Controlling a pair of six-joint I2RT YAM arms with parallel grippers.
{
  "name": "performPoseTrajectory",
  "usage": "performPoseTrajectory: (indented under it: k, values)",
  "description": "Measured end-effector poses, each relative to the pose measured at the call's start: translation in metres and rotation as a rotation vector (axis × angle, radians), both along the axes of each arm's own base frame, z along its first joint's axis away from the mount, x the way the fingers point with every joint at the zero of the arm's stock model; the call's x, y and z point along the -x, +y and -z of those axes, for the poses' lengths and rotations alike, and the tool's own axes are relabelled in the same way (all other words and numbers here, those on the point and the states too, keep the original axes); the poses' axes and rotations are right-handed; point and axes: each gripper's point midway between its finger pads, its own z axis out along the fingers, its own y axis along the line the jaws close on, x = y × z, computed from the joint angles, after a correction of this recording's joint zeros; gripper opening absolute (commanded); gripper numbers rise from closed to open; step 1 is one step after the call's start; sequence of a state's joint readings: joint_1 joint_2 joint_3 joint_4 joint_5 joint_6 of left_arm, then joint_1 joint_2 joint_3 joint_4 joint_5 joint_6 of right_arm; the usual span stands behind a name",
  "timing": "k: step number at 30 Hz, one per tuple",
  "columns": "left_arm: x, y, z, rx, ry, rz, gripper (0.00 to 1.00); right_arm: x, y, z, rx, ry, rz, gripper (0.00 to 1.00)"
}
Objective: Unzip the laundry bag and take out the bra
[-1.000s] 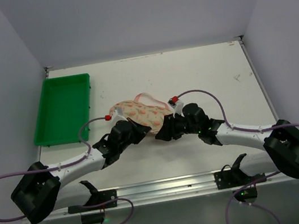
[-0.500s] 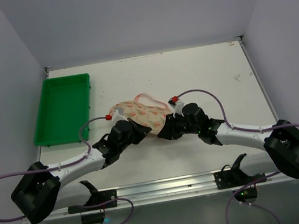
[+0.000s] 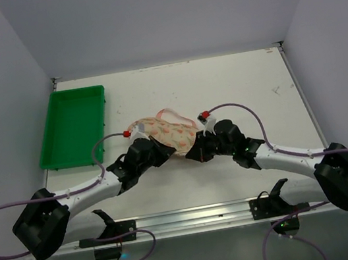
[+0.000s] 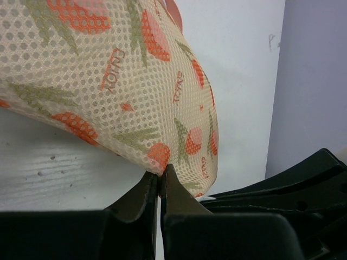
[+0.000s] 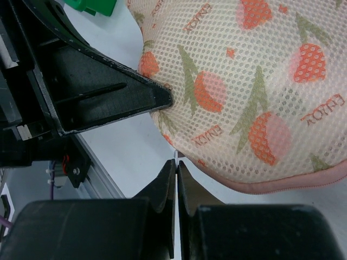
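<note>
The laundry bag [image 3: 164, 131], cream mesh with a pink-red and green print and pink edging, lies mid-table between both grippers. My left gripper [image 3: 166, 152] is shut on the bag's near fabric edge; the left wrist view shows it [image 4: 161, 176] pinching the mesh [image 4: 124, 81]. My right gripper [image 3: 189, 154] is shut on a thin white tab [image 5: 177, 156] at the bag's lower pink edge, just under the mesh [image 5: 255, 81]. The left finger [image 5: 108, 103] touches the bag beside it. The bra is hidden.
A green rectangular plastic tray [image 3: 74, 125] stands at the back left; a corner of it shows in the right wrist view [image 5: 97, 5]. The bag's pink loop [image 3: 172, 113] lies on the far side. Grey walls close in on both sides.
My right arm has shifted slightly, its elbow moving right and the wrist edging away from the bag. The left arm and the bag have hardly moved.
</note>
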State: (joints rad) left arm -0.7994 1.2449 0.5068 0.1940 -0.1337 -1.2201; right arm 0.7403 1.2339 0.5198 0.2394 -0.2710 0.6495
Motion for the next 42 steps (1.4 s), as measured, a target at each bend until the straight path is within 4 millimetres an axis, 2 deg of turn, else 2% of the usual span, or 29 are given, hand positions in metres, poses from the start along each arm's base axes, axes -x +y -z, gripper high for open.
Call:
performPoseTrajectory:
  k: [5,17,21,22,27,30,31,34,39,42]
  values:
    - [-0.004,-0.001,-0.006,-0.005,-0.024,0.022,0.0,-0.001,-0.003,-0.008,-0.005,-0.029,0.007,0.0]
    - [-0.017,0.012,-0.004,-0.098,-0.067,0.095,0.01,0.003,-0.008,0.001,0.043,-0.022,-0.008,0.0]
    - [-0.025,0.009,-0.008,-0.131,-0.098,0.142,0.11,0.004,-0.006,-0.001,0.047,-0.034,-0.022,0.0]
    - [-0.026,0.009,-0.008,-0.137,-0.103,0.148,0.17,0.006,-0.004,-0.002,0.045,-0.037,-0.032,0.0]
    - [-0.032,0.019,-0.005,-0.166,-0.112,0.149,0.3,0.008,0.011,-0.004,0.04,-0.037,-0.072,0.0]
    - [-0.04,0.03,-0.003,-0.178,-0.11,0.12,0.47,0.007,0.024,0.002,0.036,-0.009,-0.093,0.0]
    - [-0.04,0.033,-0.002,-0.178,-0.105,0.111,0.61,0.005,0.028,0.005,0.036,0.004,-0.095,0.0]
    - [-0.039,0.042,0.002,-0.173,-0.09,0.086,0.84,0.002,0.039,0.017,0.038,0.046,-0.108,0.0]
    - [-0.024,0.049,0.007,-0.127,-0.058,0.06,0.85,-0.002,0.051,0.03,0.031,0.092,-0.116,0.0]
    - [-0.016,0.047,0.012,-0.085,-0.019,0.062,0.79,-0.003,0.054,0.031,0.024,0.101,-0.115,0.0]
